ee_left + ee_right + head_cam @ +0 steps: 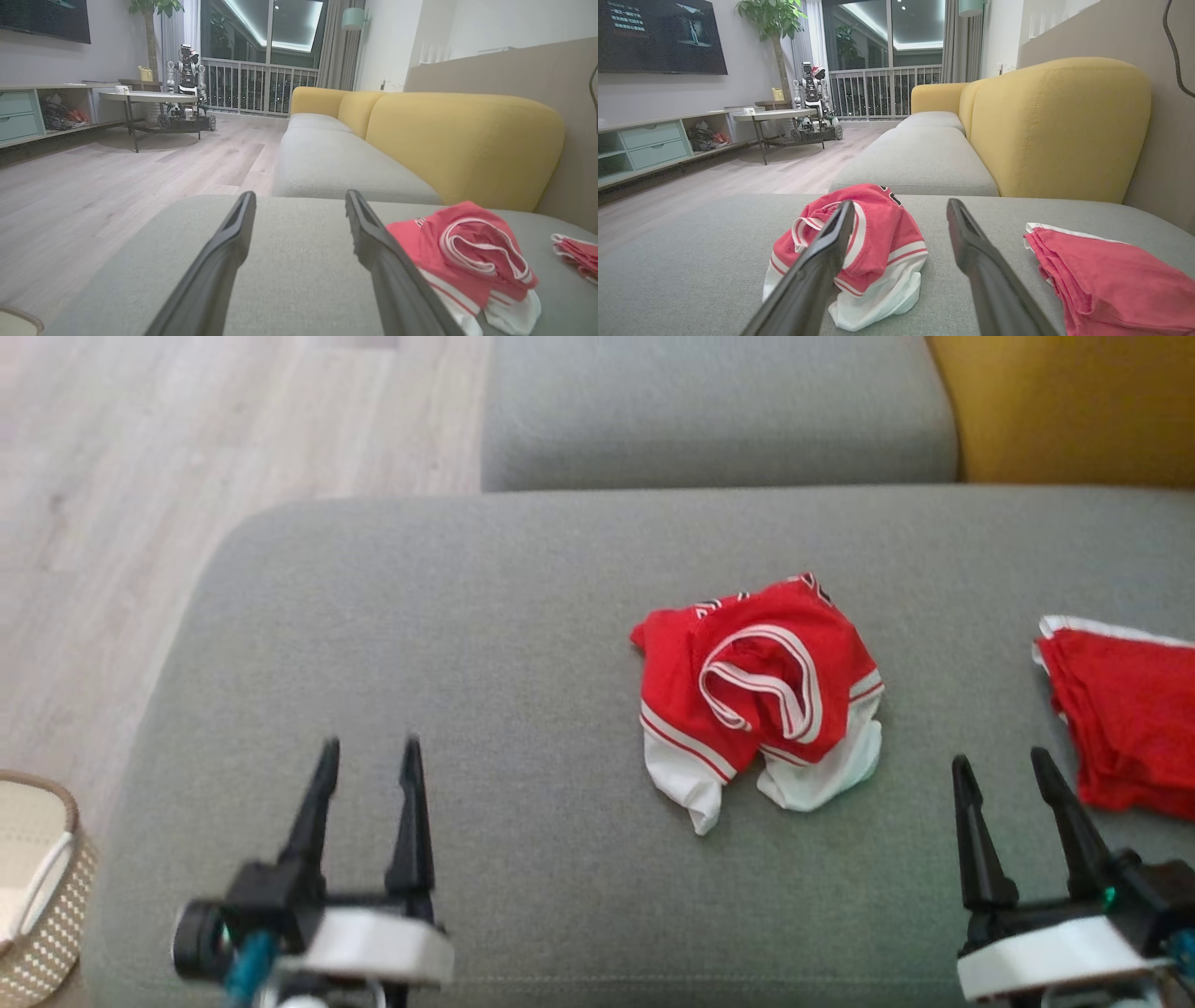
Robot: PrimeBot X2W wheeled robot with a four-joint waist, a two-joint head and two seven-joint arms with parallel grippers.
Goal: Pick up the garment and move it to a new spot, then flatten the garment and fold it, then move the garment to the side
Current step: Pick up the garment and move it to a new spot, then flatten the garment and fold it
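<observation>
**A:** Start at the near edge of the cushion. What are the arms doing?

**B:** Both hover low there. The left pincer is near the front-left, with its fingers spread and holding nothing. The right pincer is by the front-right corner, also apart and empty.

**A:** And the garment?

**B:** It's crumpled in a red heap with white trim, a little right of the cushion's middle and well apart from both pincers (the right one is nearer).

**A:** So what could go wrong?

**B:** It's bunched in layers. A pinch on the top loop of trim might lift one layer and drag the rest, or slip off. A deep grab could catch the cushion fabric too.

**A:** Anything beside it?

**B:** A folded red cloth lies at the right edge, near the right pincer. A reach that drifts that way could snag it. Carrying the garment too far back could tuck it into the seam at the far edge.
</observation>
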